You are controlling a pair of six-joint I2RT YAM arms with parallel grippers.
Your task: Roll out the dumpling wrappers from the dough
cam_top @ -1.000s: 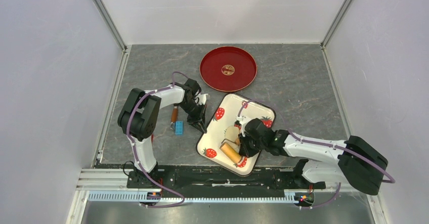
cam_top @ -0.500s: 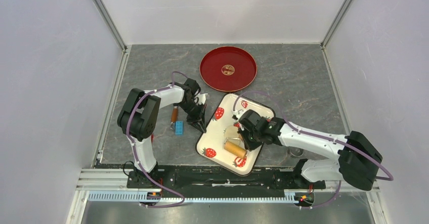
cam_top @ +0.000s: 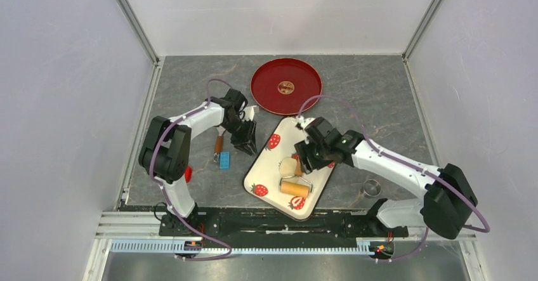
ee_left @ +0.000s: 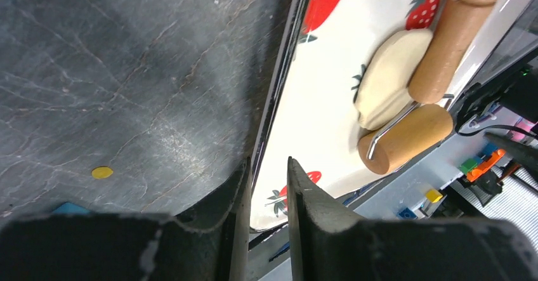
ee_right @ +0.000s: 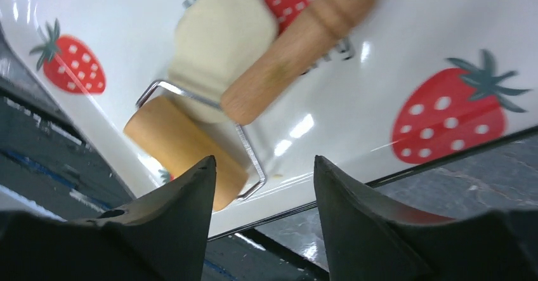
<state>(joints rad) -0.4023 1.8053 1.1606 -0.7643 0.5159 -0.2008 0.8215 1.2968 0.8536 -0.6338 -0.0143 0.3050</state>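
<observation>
From above: the left arm (cam_top: pixel 190 119) rises from its base, bends at the elbow and reaches right across the grey counter (cam_top: pixel 380 103). Its left end effector (cam_top: pixel 246 146) points down at the left rim of the strawberry tray (cam_top: pixel 266 170). The right arm (cam_top: pixel 393 167) stretches left from its base, with the right end effector (cam_top: pixel 304 162) hanging over the tray's middle. The dough (cam_top: pixel 287 166), a pale oval, lies on the tray just beside the wooden roller (cam_top: pixel 294 188). A red plate (cam_top: pixel 285 85) sits farther back, and a metal ring cutter (cam_top: pixel 372 187) lies to the tray's right.

Left wrist: the left end effector (ee_left: pixel 268 163) stands narrowly parted. The rim of the tray (ee_left: pixel 317 103) runs into the slim gap; whether the fingers touch it cannot be told. The dough (ee_left: pixel 387 78) rests against the roller (ee_left: pixel 406 140).

Right wrist: the right end effector (ee_right: pixel 263 167) is spread wide and holds nothing, poised above the tray (ee_right: pixel 393 59). Beyond it, the handle of the roller (ee_right: pixel 298 46) lies across the edge of the dough (ee_right: pixel 219 37)
</observation>
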